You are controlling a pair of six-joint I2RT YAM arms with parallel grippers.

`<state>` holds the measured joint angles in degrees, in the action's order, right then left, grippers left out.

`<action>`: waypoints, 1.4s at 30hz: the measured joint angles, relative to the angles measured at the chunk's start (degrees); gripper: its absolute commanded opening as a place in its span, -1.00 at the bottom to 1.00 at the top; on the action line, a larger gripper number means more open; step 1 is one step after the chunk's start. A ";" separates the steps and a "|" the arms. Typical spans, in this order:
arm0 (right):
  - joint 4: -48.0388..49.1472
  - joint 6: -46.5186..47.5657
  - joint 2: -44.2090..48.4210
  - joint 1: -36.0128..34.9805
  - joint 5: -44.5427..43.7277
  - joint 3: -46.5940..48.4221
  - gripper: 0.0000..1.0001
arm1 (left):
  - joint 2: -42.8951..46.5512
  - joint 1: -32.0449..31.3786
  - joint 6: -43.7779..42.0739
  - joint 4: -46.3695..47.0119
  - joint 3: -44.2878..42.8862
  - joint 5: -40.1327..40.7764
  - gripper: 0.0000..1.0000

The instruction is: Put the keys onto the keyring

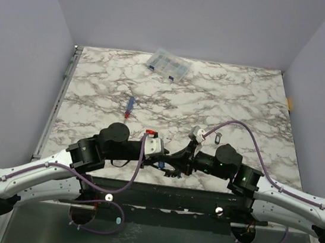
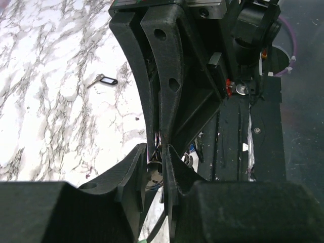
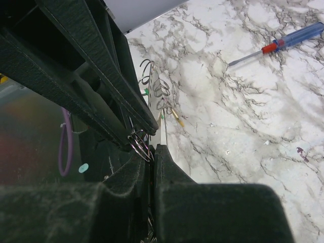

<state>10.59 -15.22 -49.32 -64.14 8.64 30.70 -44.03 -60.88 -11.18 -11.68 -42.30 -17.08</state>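
Threading keys (image 3: 155, 96) at the near edge of the table (image 1: 242, 108).
My right pincer (image 3: 152, 152) is pressed together on thin metal at the foot of the bunch. My left pincer (image 2: 156, 153) stands a little apart around wire loops (image 3: 139, 144), and I cannot tell whether it grips them. I cannot pick out the ring for sure in that tangle. To do this well, I judge I should hold the right steady, pinch only one loop with the left, and feed slowly along the wire so nothing twists or drops off the edge. One black-tag key (image 1: 217, 138) lies apart on the table, not yet collected.
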 measured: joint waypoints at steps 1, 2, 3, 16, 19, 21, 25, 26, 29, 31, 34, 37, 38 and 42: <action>0.00 0.00 0.02 0.00 0.04 0.00 -0.99 | -0.02 -0.02 -0.09 0.00 0.00 0.02 -0.54; -0.02 0.00 0.04 0.00 0.17 0.00 -0.99 | -0.09 -0.02 -0.24 0.02 0.00 0.02 -0.53; -0.02 0.00 0.04 0.00 0.24 0.00 -0.99 | -0.20 -0.02 -0.26 0.02 0.00 0.00 -0.53; -2.19 0.24 0.07 0.17 0.00 0.00 -0.92 | -2.45 -0.33 0.02 -0.09 -0.02 -0.50 -1.00; -2.56 0.26 0.07 0.17 -0.39 -0.02 -0.26 | -2.99 -0.33 1.14 -0.50 -0.44 -0.11 -1.00; -2.54 0.92 0.09 0.13 -0.50 0.00 0.14 | -3.74 -0.33 2.43 -1.16 -1.31 0.79 -1.00; -2.40 2.43 0.20 -0.02 -1.11 0.28 0.32 | -6.08 -0.31 5.90 -3.52 -3.28 3.63 -1.00; -2.49 2.91 0.20 -0.04 -1.53 0.35 0.33 | -6.67 -0.26 6.84 -4.31 -3.89 4.24 -1.00; -2.56 5.11 -0.15 -0.04 -3.82 0.35 0.34 | -9.75 -0.26 13.14 -7.82 -7.96 6.64 -1.00; -2.56 5.53 -0.15 -0.04 -4.39 0.31 0.29 | -9.94 -0.26 14.23 -8.52 -8.50 7.08 -1.00; -2.49 6.45 0.02 -0.04 -6.75 -0.07 0.14 | -11.85 -0.26 17.14 -12.61 -12.31 8.15 -1.00; -2.58 7.37 0.46 -0.04 -8.98 -0.98 -0.08 | -13.05 -0.22 19.23 -15.17 -14.78 8.87 -1.00; -2.71 7.69 0.57 -0.04 -9.53 -1.25 -0.17 | -13.16 -0.24 19.87 -15.89 -15.28 8.94 -1.00; -3.17 8.26 0.59 -0.04 -11.19 -1.40 -0.53 | -13.79 -0.22 22.18 -18.25 -16.65 9.25 -1.00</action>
<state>7.42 -6.96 -48.73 -64.18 -2.55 29.30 -57.82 -61.10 11.00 -29.93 -58.96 -7.84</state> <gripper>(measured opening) 0.346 0.017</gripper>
